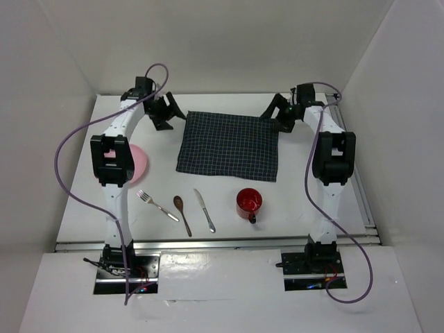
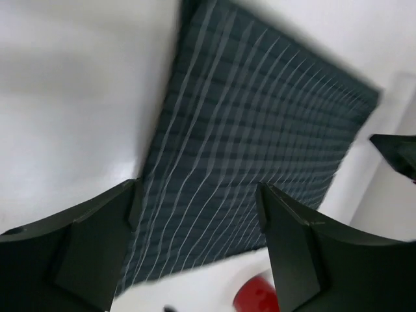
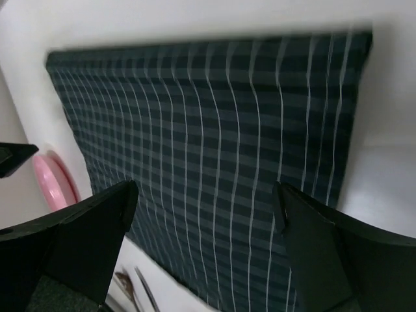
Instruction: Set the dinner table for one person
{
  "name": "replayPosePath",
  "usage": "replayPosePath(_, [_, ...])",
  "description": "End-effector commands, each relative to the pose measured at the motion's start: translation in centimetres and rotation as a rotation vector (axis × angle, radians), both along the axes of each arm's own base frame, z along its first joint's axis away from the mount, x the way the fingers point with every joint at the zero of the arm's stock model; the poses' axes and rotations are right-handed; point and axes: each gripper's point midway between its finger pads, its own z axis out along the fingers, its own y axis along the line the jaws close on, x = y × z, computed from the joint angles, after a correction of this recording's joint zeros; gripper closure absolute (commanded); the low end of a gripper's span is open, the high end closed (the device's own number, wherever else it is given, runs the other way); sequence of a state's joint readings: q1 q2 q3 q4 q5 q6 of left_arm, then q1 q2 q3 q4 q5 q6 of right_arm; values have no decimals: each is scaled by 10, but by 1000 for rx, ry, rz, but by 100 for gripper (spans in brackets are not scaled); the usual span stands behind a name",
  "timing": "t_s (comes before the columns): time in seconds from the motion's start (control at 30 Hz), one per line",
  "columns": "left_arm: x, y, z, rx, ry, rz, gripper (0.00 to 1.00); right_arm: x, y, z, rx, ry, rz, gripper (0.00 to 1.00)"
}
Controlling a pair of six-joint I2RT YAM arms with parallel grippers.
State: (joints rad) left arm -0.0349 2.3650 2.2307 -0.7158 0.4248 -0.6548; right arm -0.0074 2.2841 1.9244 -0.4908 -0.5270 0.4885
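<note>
Left pincer [image 2: 197, 192]: wide open, holds nothing, by the far left corner of the mat [image 1: 229, 146].
Right pincer [image 3: 205, 188]: wide open, holds nothing, by its far right corner.
Mat: flat on the surface [image 1: 291, 187].
Surface: white, under everything.
Front row: fork [image 1: 156, 205], spoon [image 1: 182, 215], knife [image 1: 205, 210], red mug [image 1: 248, 202].

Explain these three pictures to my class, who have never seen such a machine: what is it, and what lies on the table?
Two robot arms, the left arm and the right arm, are bolted to the white table. One picture looks down from above; the other two come from cameras on the wrists, looking past the jaws. A checked mat lies in the middle, with a pink plate, fork, wooden spoon, knife and red mug nearby. Both pairs of jaws are open and hold nothing.
</note>
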Motion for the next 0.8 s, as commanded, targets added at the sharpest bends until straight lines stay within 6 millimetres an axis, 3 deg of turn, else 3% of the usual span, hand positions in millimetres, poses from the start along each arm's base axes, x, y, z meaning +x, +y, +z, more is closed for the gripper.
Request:
replayPosePath(0.0, [-14,8,67,32,-182,3,12,-10,-2,60,-49,-162,-8,4])
replayPosePath(0.03, [-21,4,74,55,-205,-22,15,-15,-6,52,-74,-146,-19,7])
replayPosePath(0.07, [-27,-1,65,69,-179,-37,19,-21,-6,52,-74,-139,-18,14])
replayPosePath(0.1, [-32,-6,58,76,-160,-58,31,-33,-9,32,-93,-93,-20,19])
replayPosePath(0.13, [-33,-11,57,88,-165,-71,35,-39,-12,23,-109,-69,-33,24])
replayPosePath(0.17, [-37,-22,45,101,-144,-96,42,-45,-14,20,-117,-57,-40,41])
replayPosePath(0.23, [-40,-33,30,109,-116,-129,59,-61,-20,-8,-153,5,-64,56])
replayPosePath(0.3, [-33,-43,16,117,-105,-143,74,-71,-24,-15,-170,29,-76,68])
replayPosePath(0.33, [-30,-50,-1,128,-81,-153,77,-73,-27,-19,-185,38,-87,77])
replayPosePath(0.37, [-28,-50,4,121,-89,-144,77,-73,-27,-19,-185,39,-87,79])
replayPosePath(0.43, [-23,-61,-16,143,-68,-155,77,-76,-27,-27,-186,63,-85,82])
replayPosePath(0.6, [-22,-57,-53,155,9,-106,78,-78,-24,-54,-172,122,-67,85])
replayPosePath(0.63, [-24,-57,-65,153,35,-101,86,-79,-19,-59,-172,131,-57,85])
replayPosePath(0.77, [-44,-59,-94,126,130,-103,95,-86,-12,-73,-162,166,-36,88])
